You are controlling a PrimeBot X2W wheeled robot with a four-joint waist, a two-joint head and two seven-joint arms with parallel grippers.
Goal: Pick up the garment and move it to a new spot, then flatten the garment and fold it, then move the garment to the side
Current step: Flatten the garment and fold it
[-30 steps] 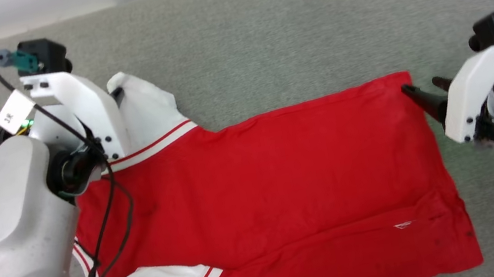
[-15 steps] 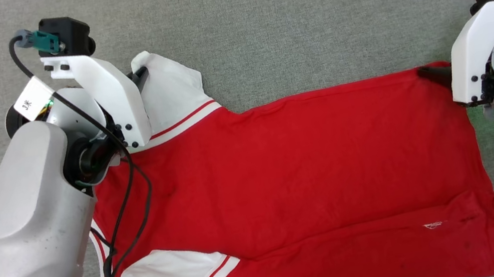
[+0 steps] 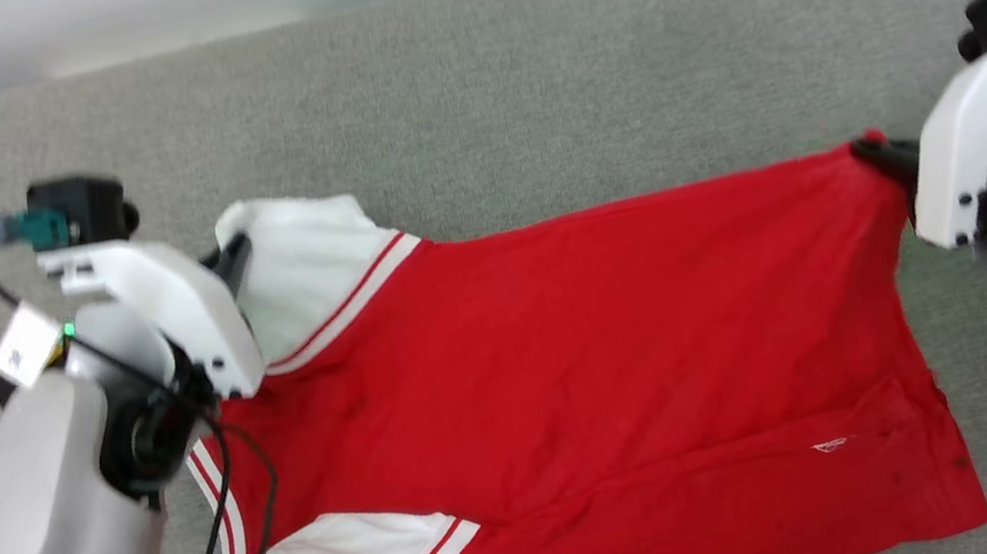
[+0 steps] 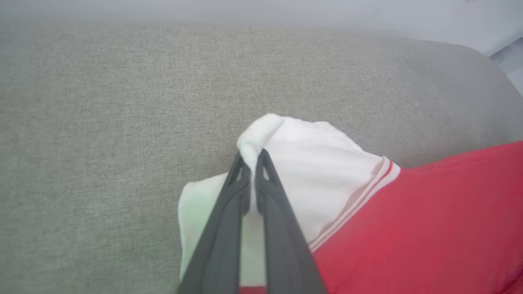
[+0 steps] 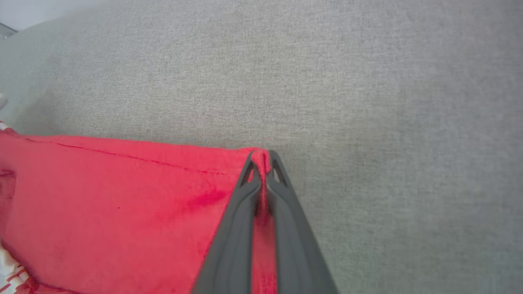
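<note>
The red jersey-style T-shirt (image 3: 588,352) with white sleeves and red-and-white striped trim lay spread on the grey woven upholstered surface (image 3: 520,79), its far edge drawn between the two grippers. The left gripper (image 4: 253,161) had its dark fingers pressed together on a fold of the white sleeve (image 4: 318,163), with the cloth bunching into a small peak just past the tips. The right gripper (image 5: 263,159) was closed in the same way, pinching the red hem corner (image 5: 229,157). That corner rose slightly to its tips, while the rest of the body ran away to that gripper's left.

The shirt looked light, thin and wholly limp. It had no stiffness of its own, so anything not held would likely sag or drag along the surface. Knit cloth of this kind stretches, and a narrow pinch might slip if pulled hard.

The hem corner seemed a sound hold, since its stitched edge gives the fingers something to bite. The sleeve hold looked weaker: pulling there would probably tug the sleeve out before the body followed. A pinch nearer the striped shoulder seam, just behind the left fingertips, would likely carry the body more evenly.
</note>
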